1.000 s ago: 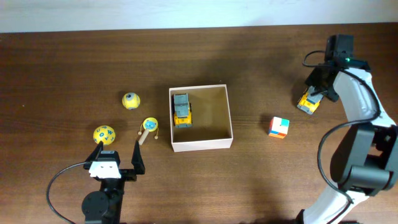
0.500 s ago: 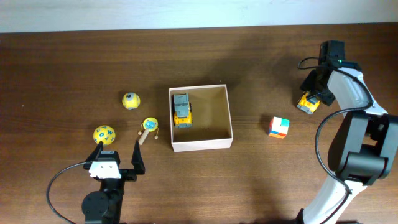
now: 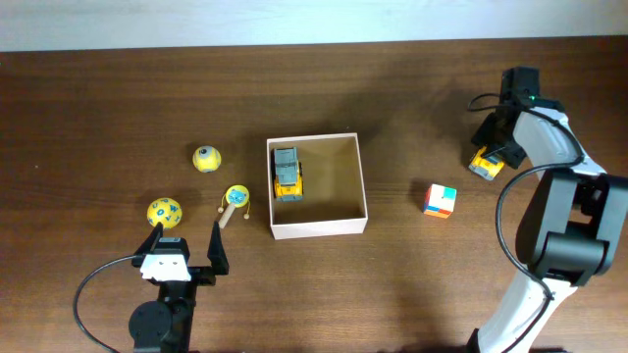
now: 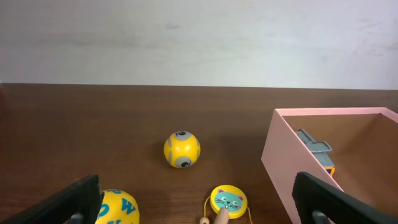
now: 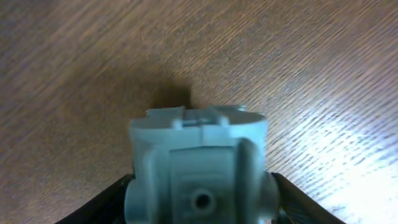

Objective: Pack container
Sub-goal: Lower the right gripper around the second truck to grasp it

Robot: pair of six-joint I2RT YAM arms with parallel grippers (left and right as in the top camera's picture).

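Note:
The container [image 3: 316, 231], a square shallow box with white walls and tan inside, sits mid-table with a grey-and-yellow toy truck [image 3: 287, 174] in it. It also shows in the left wrist view [image 4: 292, 155], truck [image 4: 317, 149] inside. My right gripper [image 3: 494, 147] is down at a second yellow toy truck [image 3: 483, 166] on the table at the far right. In the right wrist view its fingers [image 5: 202, 202] are on either side of that truck's grey body [image 5: 199, 149]. My left gripper [image 3: 186, 238] is open and empty at the front left [image 4: 199, 193].
A yellow eye ball [image 3: 206, 158] [image 4: 182, 149], a yellow lettered ball [image 3: 164, 211] [image 4: 118, 208] and a cat-face rattle drum [image 3: 235, 198] [image 4: 228, 200] lie left of the container. A coloured cube [image 3: 441, 200] lies right of it.
My right arm has swung slightly left and settled lower over the yellow truck, which has barely shifted. The left arm has not moved.

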